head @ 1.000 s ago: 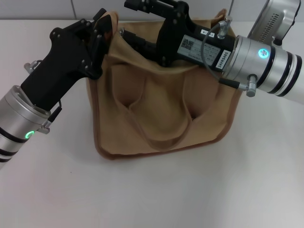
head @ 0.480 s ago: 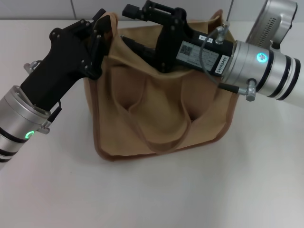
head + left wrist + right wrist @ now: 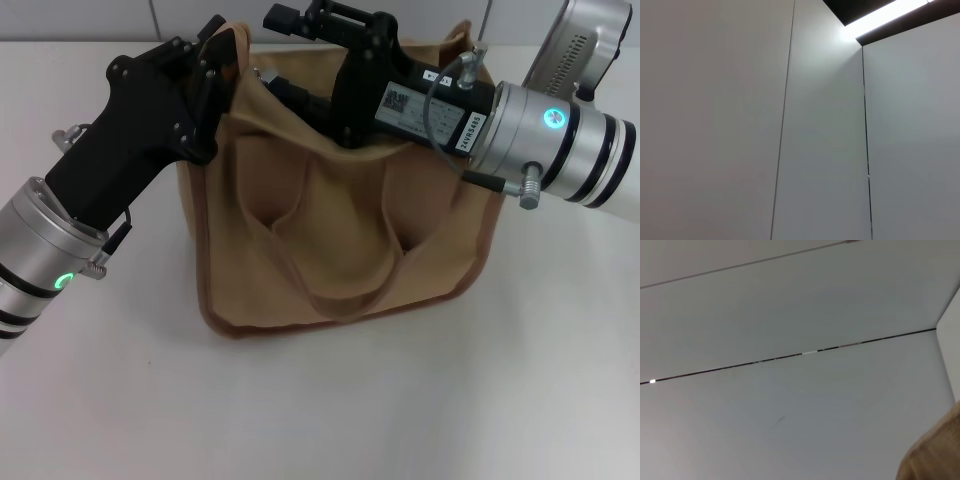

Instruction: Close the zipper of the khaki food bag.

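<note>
The khaki food bag stands on the white table, its front panel and a looped handle facing me. My left gripper is at the bag's top left corner, shut on the bag's upper edge. My right gripper reaches from the right across the bag's open top, low over the mouth. A small shiny bit shows at its tip, which may be the pull tab. The zipper line is hidden behind the front panel and the right arm. A corner of khaki fabric shows in the right wrist view. The left wrist view shows only wall and a bright ceiling light.
The white table stretches in front of and beside the bag. A tiled wall runs close behind it. The right arm's silver wrist hangs over the bag's right side.
My right gripper has sunk slightly over the bag's top. The left gripper and the bag have hardly moved.
</note>
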